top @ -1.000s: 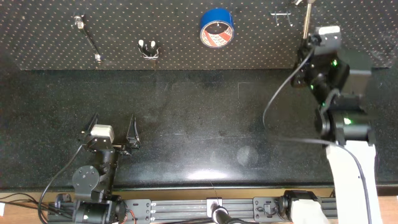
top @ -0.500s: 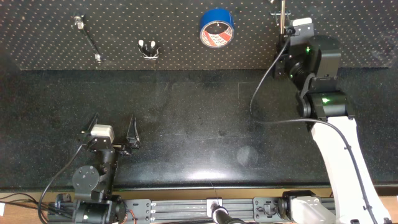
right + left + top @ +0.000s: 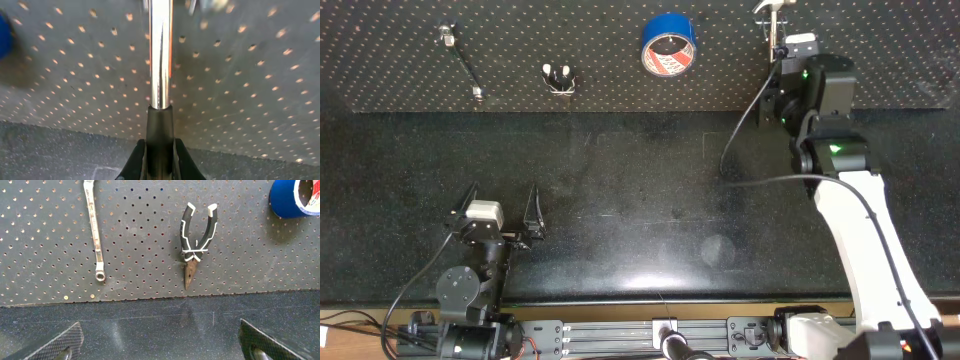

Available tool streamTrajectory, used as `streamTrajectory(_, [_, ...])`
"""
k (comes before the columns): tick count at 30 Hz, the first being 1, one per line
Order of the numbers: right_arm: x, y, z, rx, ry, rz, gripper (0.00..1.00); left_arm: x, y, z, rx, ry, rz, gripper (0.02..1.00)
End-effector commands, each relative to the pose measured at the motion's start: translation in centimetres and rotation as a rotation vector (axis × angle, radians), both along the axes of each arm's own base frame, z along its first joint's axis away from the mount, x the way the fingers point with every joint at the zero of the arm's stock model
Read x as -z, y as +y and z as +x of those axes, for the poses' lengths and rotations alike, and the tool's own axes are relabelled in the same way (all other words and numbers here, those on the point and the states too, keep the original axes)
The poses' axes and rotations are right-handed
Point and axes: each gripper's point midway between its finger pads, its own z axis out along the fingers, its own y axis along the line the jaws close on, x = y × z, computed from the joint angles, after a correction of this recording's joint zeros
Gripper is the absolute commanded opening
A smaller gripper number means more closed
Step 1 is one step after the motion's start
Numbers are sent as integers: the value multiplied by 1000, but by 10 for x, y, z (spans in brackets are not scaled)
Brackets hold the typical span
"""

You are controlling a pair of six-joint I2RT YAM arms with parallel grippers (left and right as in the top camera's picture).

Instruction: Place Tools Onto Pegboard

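1. The chrome-shafted tool with a dark handle (image 3: 161, 60) is held up against the black perforated pegboard (image 3: 620, 60), near the board's top right in the top view. Its shaft runs straight up the board's face, and its metal head sits by the upper edge.
2. The right claw (image 3: 160, 155) is clamped on the tool's dark handle, one finger pressed to each side of it. From the right wrist view, the bright shaft rises out of that grip close to the board; whether the tool touches the board cannot be told.
3. The left claw (image 3: 500, 205) is held well above the black bench (image 3: 640, 190), at the near left and well apart from the pegboard. Its fingers are spread wide with nothing between them.
4. A slim silver wrench (image 3: 94, 230) hangs on the pegboard's left part.
5. Black-handled pliers with white trim (image 3: 196, 245) hang nose-down to the right of the wrench.
6. A blue roll of tape (image 3: 669, 45) hangs further right, between the pliers and the held tool.
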Motion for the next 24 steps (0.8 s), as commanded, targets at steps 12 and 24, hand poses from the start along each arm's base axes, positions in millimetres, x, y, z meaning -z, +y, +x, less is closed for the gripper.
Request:
streamTrajectory(12, [-141,-6,-92,-26,-347,-83,952,1,-3,0,15,-2,8,996])
streamTrajectory(24, [-1,1,-155,-27,-671,146,976,1,-3,0,15,-2,8,996])
